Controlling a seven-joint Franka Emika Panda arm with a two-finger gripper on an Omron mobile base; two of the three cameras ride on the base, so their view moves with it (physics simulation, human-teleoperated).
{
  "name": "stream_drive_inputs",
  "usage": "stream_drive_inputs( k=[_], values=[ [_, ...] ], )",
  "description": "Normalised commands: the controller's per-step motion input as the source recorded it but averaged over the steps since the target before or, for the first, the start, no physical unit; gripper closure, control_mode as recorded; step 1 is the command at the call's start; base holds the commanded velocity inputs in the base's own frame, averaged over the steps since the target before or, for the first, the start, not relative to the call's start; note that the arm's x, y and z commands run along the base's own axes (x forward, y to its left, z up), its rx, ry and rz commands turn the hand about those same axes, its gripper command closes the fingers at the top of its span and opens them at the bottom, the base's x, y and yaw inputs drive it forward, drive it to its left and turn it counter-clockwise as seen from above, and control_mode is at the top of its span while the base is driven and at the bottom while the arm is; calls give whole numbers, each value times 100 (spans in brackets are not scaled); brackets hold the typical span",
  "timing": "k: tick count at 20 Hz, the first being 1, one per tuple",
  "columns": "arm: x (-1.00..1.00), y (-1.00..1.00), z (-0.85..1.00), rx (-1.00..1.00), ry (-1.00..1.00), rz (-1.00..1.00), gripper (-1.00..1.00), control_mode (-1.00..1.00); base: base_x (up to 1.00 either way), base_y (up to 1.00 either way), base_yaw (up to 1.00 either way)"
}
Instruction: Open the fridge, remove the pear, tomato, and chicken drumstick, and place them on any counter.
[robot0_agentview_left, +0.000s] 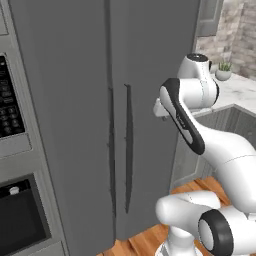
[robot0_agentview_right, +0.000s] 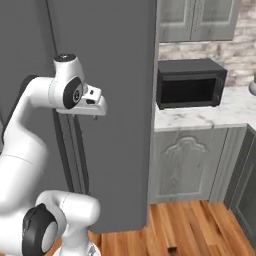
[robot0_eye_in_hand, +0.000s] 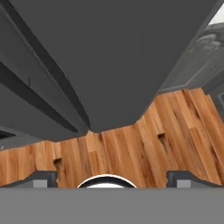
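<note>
closed fridge (robot0_agentview_left: 75, 125) doors block the shelves, open air before the handles (robot0_agentview_left: 128, 145), counter (robot0_agentview_right: 200, 117) beside

Both base views look forward from behind the arm, close to the shut fridge (robot0_agentview_left: 100, 100); the left one adds the oven column (robot0_agentview_left: 15, 150), the right one the tabletop (robot0_agentview_right: 200, 117). The hand view looks down along the fridge front at the wooden floor (robot0_eye_in_hand: 131, 144).
</note>
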Motion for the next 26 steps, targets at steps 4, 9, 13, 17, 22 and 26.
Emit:
stream_drive_inputs(
  k=[4, 9, 13, 17, 22, 26],
  values=[
    [0, 0, 0, 0, 0, 0, -100, 100, 0, 62, -23],
    [0, 0, 0, 0, 0, 0, -100, 100, 0, 64, -15],
    [0, 0, 0, 0, 0, 0, -100, 100, 0, 62, -3],
    [0, 0, 0, 0, 0, 0, -100, 100, 2, 56, 0],
    [15, -9, 0, 0, -1, -3, -100, -100, 2, 8, 0],
    [24, -92, -3, 14, -20, 4, -100, -100, 0, 0, 0]
  ],
)
